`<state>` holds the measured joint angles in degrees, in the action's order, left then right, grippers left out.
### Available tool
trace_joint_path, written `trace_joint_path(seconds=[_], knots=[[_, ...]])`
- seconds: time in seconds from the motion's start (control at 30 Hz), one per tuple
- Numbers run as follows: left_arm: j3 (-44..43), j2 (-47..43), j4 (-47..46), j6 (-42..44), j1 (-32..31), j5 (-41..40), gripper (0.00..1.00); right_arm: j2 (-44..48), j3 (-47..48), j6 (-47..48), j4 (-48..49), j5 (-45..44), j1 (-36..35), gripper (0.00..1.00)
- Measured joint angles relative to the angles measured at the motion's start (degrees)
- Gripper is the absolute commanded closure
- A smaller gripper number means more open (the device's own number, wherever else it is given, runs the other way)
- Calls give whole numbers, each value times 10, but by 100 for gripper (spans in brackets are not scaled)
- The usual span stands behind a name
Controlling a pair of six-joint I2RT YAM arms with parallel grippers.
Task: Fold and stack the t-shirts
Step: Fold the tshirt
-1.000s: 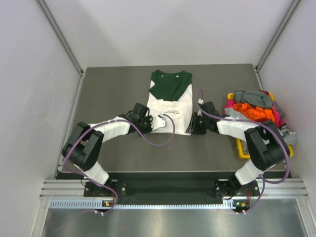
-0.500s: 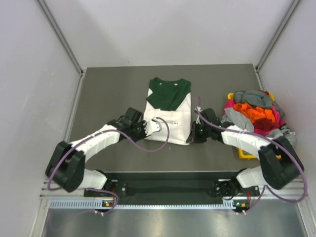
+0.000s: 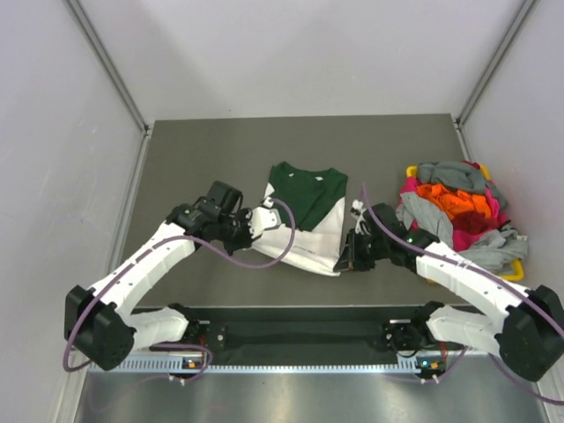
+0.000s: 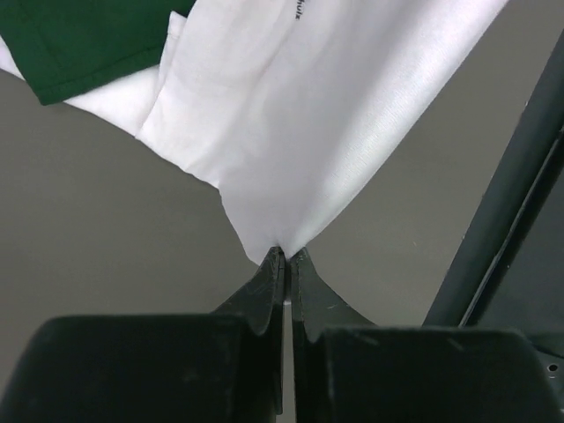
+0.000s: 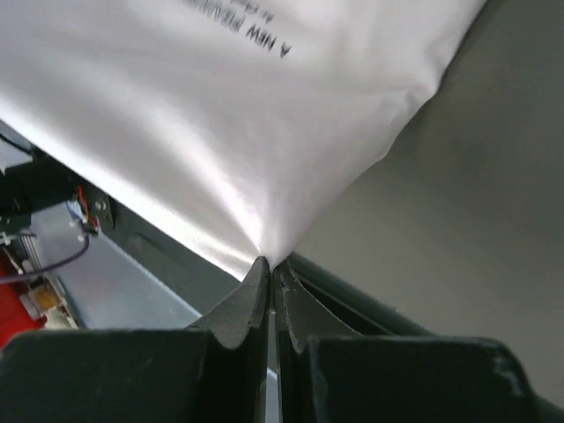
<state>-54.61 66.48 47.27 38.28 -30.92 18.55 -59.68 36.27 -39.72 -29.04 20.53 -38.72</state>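
The white t-shirt [image 3: 308, 231] with a dark green top part and black lettering lies mid-table. My left gripper [image 3: 256, 220] is shut on its left edge; in the left wrist view the cloth [image 4: 300, 123] rises taut from the left gripper [image 4: 286, 256]. My right gripper [image 3: 346, 261] is shut on the shirt's lower right corner; in the right wrist view the white cloth [image 5: 238, 115] with lettering stretches from the right gripper [image 5: 271, 269]. More t-shirts, grey, orange, red and pink, are heaped [image 3: 454, 204] at the right.
The heap sits in a yellow plastic bin [image 3: 520, 264] at the table's right edge. The dark table [image 3: 203, 159] is walled left, right and behind. A metal rail [image 3: 291, 339] runs along the near edge by the arm bases.
Both grippers have pulled the white shirt toward the near edge; it has slid down the table and skewed. The left arm swung outward to the left, the right arm stretched out lower.
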Motion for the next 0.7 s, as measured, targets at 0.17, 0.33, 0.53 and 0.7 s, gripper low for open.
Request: trace_joint_path(seconds=[0.17, 0.33, 0.53, 0.7], knots=[[-89, 122, 26, -4, 33, 13, 100, -100, 61, 61, 5, 42, 140, 100], [-259, 297, 16, -7, 75, 10, 100, -264, 196, 116, 38, 70, 226, 100], [-429, 455, 16, -7, 89, 2, 100, -411, 316, 142, 49, 80, 275, 100], [-501, 536, 17, -7, 96, -2, 100, -479, 389, 143, 51, 80, 290, 100]])
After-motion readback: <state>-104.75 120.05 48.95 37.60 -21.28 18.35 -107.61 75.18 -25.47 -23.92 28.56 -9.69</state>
